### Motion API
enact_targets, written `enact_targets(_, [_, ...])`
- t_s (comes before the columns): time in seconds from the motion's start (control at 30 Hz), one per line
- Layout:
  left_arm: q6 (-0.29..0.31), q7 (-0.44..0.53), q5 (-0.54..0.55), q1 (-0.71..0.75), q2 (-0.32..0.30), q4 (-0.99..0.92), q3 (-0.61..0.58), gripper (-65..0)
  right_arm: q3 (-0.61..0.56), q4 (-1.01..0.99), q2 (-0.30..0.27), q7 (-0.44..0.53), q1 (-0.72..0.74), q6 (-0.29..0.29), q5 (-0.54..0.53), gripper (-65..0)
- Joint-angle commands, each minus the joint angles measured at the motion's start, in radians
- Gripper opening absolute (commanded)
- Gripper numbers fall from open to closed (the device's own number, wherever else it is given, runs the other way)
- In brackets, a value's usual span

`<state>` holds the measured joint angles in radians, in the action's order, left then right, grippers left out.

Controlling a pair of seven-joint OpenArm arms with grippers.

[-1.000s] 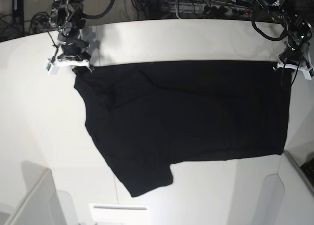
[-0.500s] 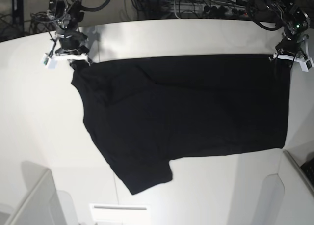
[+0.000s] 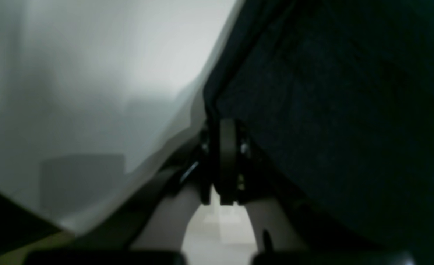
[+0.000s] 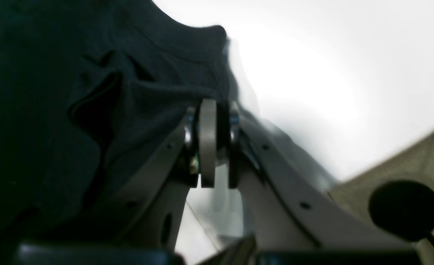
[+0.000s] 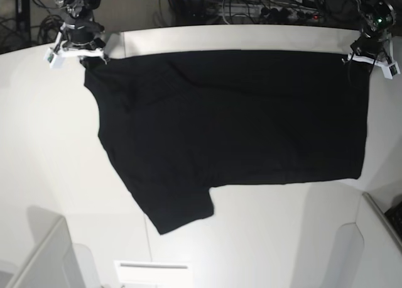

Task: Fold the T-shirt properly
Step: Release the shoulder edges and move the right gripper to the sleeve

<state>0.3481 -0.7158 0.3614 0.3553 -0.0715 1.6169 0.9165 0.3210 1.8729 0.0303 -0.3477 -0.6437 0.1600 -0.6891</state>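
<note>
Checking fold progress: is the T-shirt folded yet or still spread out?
Spread out. The T-shirt hangs as one broad sheet, one sleeve sticking out below, its top edge stretched between the left gripper and right gripper.

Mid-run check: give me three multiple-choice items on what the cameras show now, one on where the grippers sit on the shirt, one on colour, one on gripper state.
1. Where do the two grippers hold the T-shirt?
A. At the two corners of its far edge
B. Both on the near sleeve
C. At its centre

2. What colour is the cloth that faces the base camera?
A. Grey
B. Black
C. Orange

3. How do the jaws of the left gripper and right gripper stand?
A. Both wide open
B. One open, one shut
C. Both shut on cloth

Answers:
1 A: the base view shows one gripper at each far corner, by the table's back edge.
2 B: the whole spread surface is plain black; no print shows.
3 C: each wrist view shows the fingers pinched together on a dark fold.
</note>
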Motion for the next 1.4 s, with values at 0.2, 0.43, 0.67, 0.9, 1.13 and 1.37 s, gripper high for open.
enact_targets(0.2, [0.001, 0.022, 0.003, 0.057, 0.019, 0.102, 0.013, -65.0, 0.004, 0.023, -0.007, 0.023, -0.051, -0.004, -0.001, -65.0])
enact_targets(0.43, [0.001, 0.023, 0.003, 0.092, 0.019, 0.101, 0.013, -65.0, 0.004, 0.023, -0.007, 0.023, -0.069, -0.004, 0.003, -65.0])
enact_targets(0.67, [0.001, 0.023, 0.003, 0.098, 0.020, 0.096, 0.014, -65.0, 0.004, 0.023, -0.007, 0.023, -0.075, -0.004, 0.004, -65.0])
enact_targets(0.9, [0.001, 0.023, 0.001, 0.098, 0.020, 0.105, 0.014, -65.0, 0.004, 0.023, -0.007, 0.023, -0.080, -0.004, 0.001, -65.0])
enact_targets(1.13, [0.001, 0.023, 0.001, 0.098, 0.020, 0.105, 0.014, -42.6, 0.004, 0.023, 0.001, 0.029, -0.086, -0.004, 0.001, -39.6])
enact_targets(1.37, [0.001, 0.023, 0.001, 0.092, 0.022, 0.112, 0.068, -16.1, 0.050, 0.089, 0.004, 0.031, -0.098, -0.004, -0.001, -37.2])
